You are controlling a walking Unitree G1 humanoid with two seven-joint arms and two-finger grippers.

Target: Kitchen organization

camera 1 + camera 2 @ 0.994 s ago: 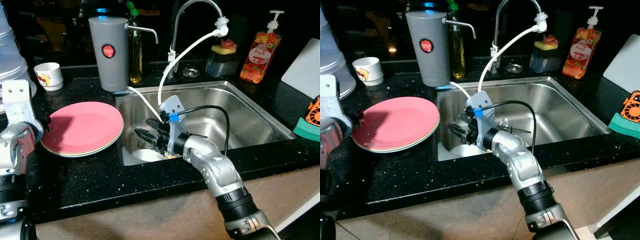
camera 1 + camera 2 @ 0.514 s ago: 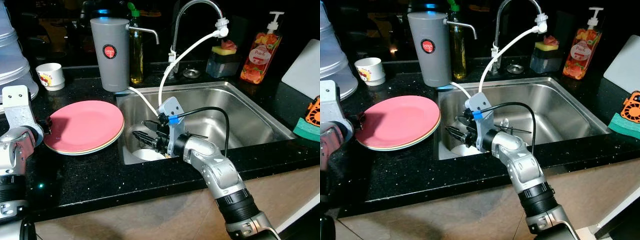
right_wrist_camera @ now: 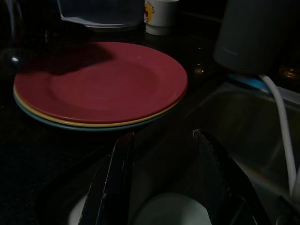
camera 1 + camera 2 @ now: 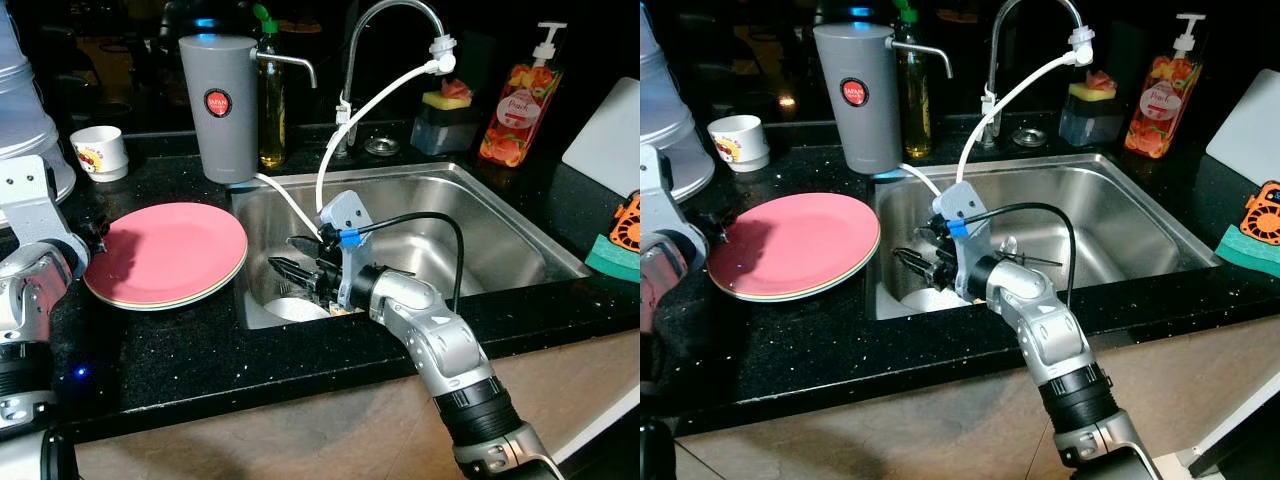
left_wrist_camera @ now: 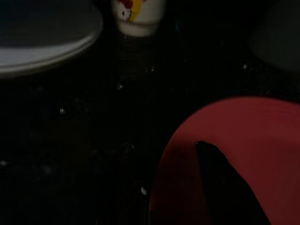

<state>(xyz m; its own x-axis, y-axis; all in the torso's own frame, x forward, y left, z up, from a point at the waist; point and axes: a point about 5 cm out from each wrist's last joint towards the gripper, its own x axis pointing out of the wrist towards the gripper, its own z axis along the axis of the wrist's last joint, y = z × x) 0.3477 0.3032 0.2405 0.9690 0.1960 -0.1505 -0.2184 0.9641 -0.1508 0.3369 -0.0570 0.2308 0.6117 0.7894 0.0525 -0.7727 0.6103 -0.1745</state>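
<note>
The right claw [image 4: 296,272] is held with fingers apart above the sink [image 4: 520,235], higher than the counter top, over a white dish [image 4: 292,309] lying flat at the sink's left end, round, with no long axis. Closing off-center could skid it against the steel. The left claw [image 5: 220,187] overhangs the pink plates [image 4: 170,255]; I cannot tell its state.

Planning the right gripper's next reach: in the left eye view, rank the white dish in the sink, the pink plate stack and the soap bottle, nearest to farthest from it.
From the right gripper:
1. White dish, below it in the sink.
2. Pink plate stack, on the counter to its left.
3. Soap bottle, far back right behind the sink.
</note>
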